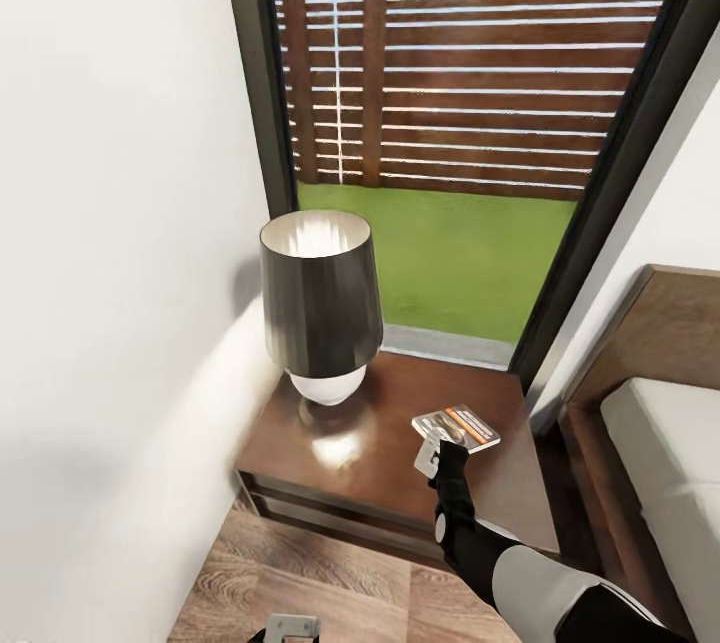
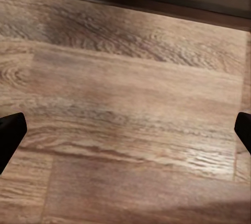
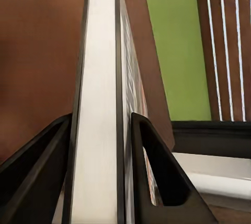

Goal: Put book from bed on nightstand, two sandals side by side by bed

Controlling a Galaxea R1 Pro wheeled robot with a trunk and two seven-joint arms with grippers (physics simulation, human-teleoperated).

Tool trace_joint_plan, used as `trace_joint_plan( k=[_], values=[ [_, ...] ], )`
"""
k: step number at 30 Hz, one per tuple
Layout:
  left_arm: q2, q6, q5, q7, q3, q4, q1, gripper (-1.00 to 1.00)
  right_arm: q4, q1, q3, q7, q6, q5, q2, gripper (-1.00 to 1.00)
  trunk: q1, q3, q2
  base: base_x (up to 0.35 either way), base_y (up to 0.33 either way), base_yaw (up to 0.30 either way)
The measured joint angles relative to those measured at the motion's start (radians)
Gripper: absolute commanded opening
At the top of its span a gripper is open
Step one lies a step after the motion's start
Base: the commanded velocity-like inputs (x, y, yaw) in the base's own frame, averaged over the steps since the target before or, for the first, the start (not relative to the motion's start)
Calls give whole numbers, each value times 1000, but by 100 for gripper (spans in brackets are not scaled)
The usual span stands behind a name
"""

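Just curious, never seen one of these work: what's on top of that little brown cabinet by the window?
A lamp with a dark shade stands on the cabinet. The right claw holds a book over it; whether the book touches the wood is hidden.

The book (image 1: pixel 457 425), a fairly thick hardcover with a dark cover and orange and white bands, lies flat over the dark brown nightstand (image 1: pixel 370 443) near its front right part, pinched at its near edge between the fingers of the right gripper (image 1: pixel 432 453). The bed (image 1: pixel 665 443), with its light-grey mattress, stands just beside the nightstand.
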Motion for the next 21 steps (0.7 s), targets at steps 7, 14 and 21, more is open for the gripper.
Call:
trace_joint_plan(
  k=[7,14,21],
  values=[
    [0,0,0,0,0,0,0,100,0,0,0,1,1,0,0,-100,27,-22,-49,0,0,0],
    [0,1,0,0,0,0,0,100,-2,0,9,-18,4,9,-1,-100,53,-44,-98,0,0,0],
    [0,0,0,0,0,0,0,100,-2,0,14,-39,2,11,-1,-100,69,-56,-126,0,0,0]
  ],
)
